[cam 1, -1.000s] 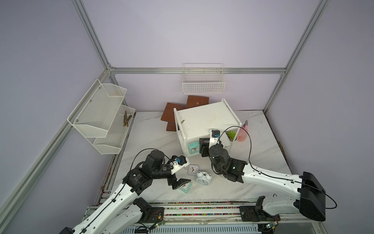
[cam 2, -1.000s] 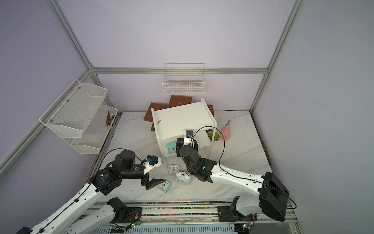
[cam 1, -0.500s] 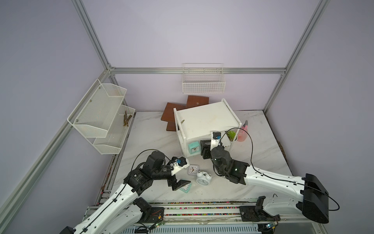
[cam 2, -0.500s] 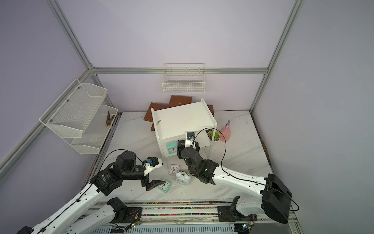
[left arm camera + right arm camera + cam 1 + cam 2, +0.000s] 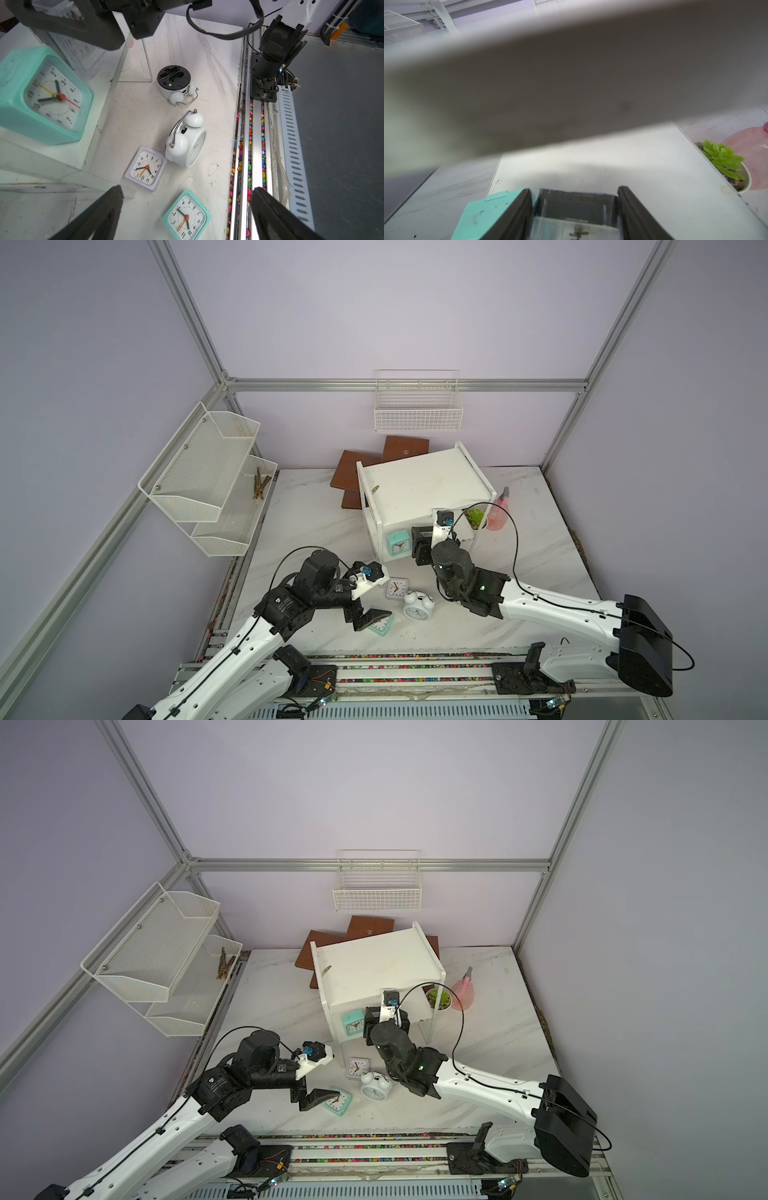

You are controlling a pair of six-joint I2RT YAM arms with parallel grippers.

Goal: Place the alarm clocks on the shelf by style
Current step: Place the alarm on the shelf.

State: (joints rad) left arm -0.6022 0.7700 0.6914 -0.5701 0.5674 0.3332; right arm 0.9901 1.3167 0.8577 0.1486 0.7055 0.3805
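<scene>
We take the step in hand to be setting a clock down on the shelf. The right gripper (image 5: 574,189) reaches under the top board of the white freestanding two-level shelf (image 5: 419,485), which sits at the centre of both top views. Its jaws are clenched on a small whitish-grey square clock (image 5: 575,218). That clock is at the lower board, just beside a mint-green square clock (image 5: 397,542) already standing there (whether it rests on the board yet, we cannot tell).

Below and left of centre in a top view, the left gripper (image 5: 316,1098) hangs with its jaws spread wide over a second mint-green square clock (image 5: 337,1100), which lies face up on the white marble-look table (image 5: 316,531).

Just above and right of that clock on the table are another whitish-grey square clock (image 5: 397,587) and a round white twin-bell clock (image 5: 417,605). A second twin-bell clock (image 5: 174,83) lies face down nearby.

Next, we judge, the right jaws must let go and back straight out without nudging the mint neighbour. The left must then drop squarely and pinch its clock by the sides.
</scene>
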